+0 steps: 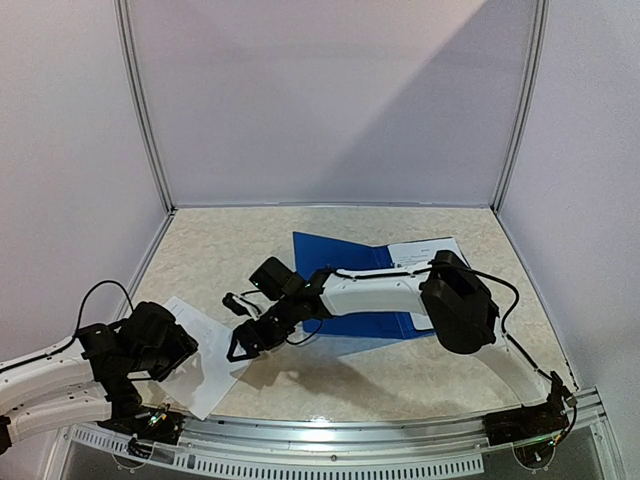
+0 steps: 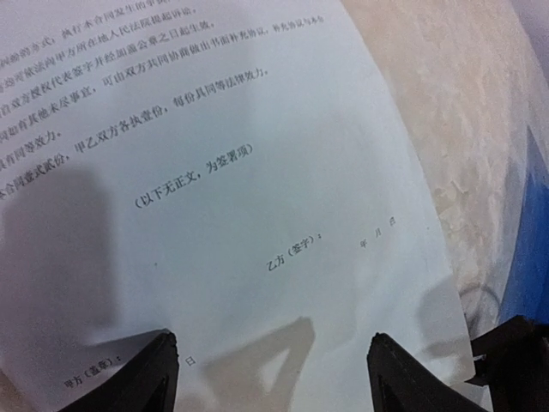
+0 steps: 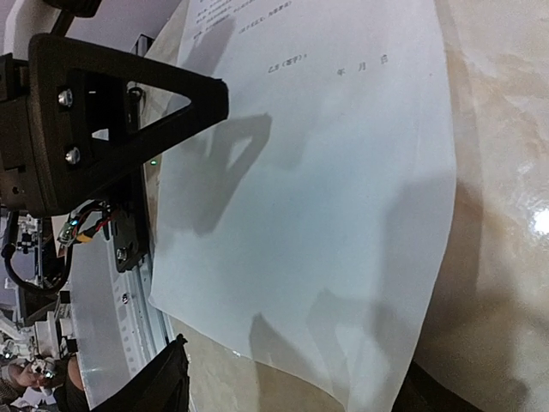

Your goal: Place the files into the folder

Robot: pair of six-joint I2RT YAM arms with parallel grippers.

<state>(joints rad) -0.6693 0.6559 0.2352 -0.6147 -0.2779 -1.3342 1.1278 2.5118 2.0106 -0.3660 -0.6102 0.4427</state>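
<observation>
Progress so far looks partial. The flat bright blue plastic folder lies open on the beige marbled bench. One white printed page seems to rest on the folder's right-hand half already, though I can't tell if it's clipped in.

The other thin white paper sheet, printed with lines of small black text, is not in the folder yet. It lies flat on the bench to the left of the folder and nearer the arm bases, well apart from the blue cover. Its near corner reaches the bench's front rail.

Both arms are on that sheet, on the folder's left. The left end effector hangs just over the sheet's bottom margin with its fingers spread wide, pinching nothing. The right arm reaches across in front of the folder. The right end effector has its fingers apart too, either side of the sheet's folder-facing edge, and hasn't closed on the paper.

So my read: one page in, one to go. What's left is getting a pinch on that floppy edge, carrying the sheet over to the folder and laying it inside. Thin paper flat on a bench is a pain to lift, so that edge pickup is probably the fiddly bit.
</observation>
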